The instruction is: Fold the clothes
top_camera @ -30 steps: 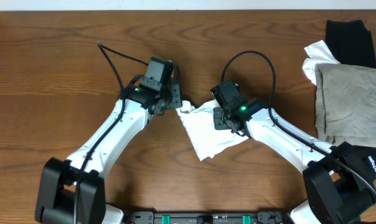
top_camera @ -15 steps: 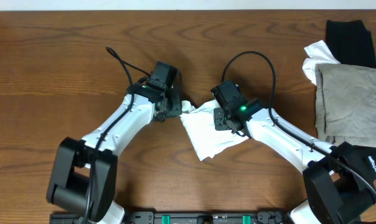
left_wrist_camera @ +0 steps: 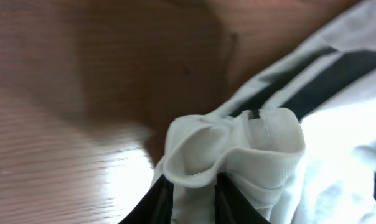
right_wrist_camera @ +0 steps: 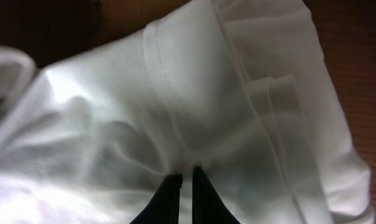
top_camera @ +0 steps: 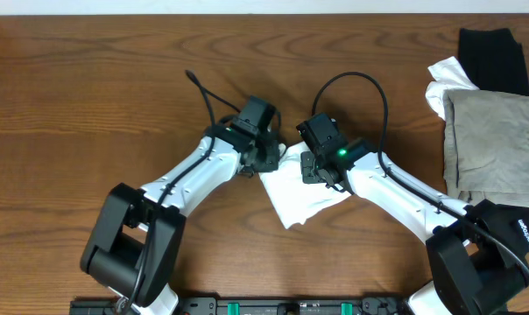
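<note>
Your left gripper (top_camera: 266,159) has its jaws pinched on a bunched hem of the white T-shirt (top_camera: 298,194). The shirt lies crumpled mid-bench between the two arms. Your right gripper (top_camera: 313,171) has its jaws almost together, nipping a fold of the same shirt. Well apart, at the right edge, a folded grey-beige garment (top_camera: 492,144) lies over some white cloth (top_camera: 440,83), with a black garment (top_camera: 492,57) behind. The bench (top_camera: 89,105) is dark brown grained wood.
</note>
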{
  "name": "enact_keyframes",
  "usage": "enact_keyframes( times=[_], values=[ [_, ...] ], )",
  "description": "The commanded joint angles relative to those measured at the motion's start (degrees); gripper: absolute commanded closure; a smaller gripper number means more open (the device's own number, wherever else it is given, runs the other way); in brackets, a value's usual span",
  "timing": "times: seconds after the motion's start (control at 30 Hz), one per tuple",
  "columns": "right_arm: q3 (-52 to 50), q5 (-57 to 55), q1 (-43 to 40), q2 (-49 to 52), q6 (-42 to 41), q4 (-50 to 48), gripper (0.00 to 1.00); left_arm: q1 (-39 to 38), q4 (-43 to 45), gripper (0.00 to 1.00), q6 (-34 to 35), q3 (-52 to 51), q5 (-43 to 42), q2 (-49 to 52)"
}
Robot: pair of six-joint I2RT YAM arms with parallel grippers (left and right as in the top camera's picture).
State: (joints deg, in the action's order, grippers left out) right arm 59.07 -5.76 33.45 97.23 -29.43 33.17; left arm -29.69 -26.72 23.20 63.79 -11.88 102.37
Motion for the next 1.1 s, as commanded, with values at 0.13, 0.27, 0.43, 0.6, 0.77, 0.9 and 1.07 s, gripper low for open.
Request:
enact_keyframes(
  times=[0.13, 0.27, 0.43, 0.6, 0.77, 0.9, 1.07],
  values=[
    [0.0, 0.0, -1.2, 0.4, 0.8, 0.0, 0.92, -0.6, -2.9, 0.76, -5.7, 0.1, -1.2, 4.6],
    [0.0, 0.0, -1.2, 0.4, 0.8, -0.1, 0.92, -0.6, -3.4, 0.76, -5.9, 0.2, -3.0, 5.1],
    [0.0, -0.1, -1.2, 0.4, 0.8, -0.2, 0.92, -0.5, -4.6, 0.77, -9.0, 0.2, -5.0, 3.6],
    [0.0, -0.1, -1.2, 0.4, 0.8, -0.2, 0.92, 1.2, -5.4, 0.76, -9.5, 0.3, -1.8, -0.5],
    [0.0, 0.0, -1.2, 0.4, 0.8, -0.2, 0.92, 3.2, -5.2, 0.75, -9.5, 0.3, -0.9, -4.3],
    [0.0, 0.0, -1.2, 0.4, 0.8, -0.2, 0.92, 3.9, -5.1, 0.75, -9.4, 0.3, -0.9, -4.2],
    [0.0, 0.0, -1.2, 0.4, 0.8, -0.2, 0.92, 3.9, -4.1, 0.75, -8.2, 0.3, -1.0, -4.1]
  ],
)
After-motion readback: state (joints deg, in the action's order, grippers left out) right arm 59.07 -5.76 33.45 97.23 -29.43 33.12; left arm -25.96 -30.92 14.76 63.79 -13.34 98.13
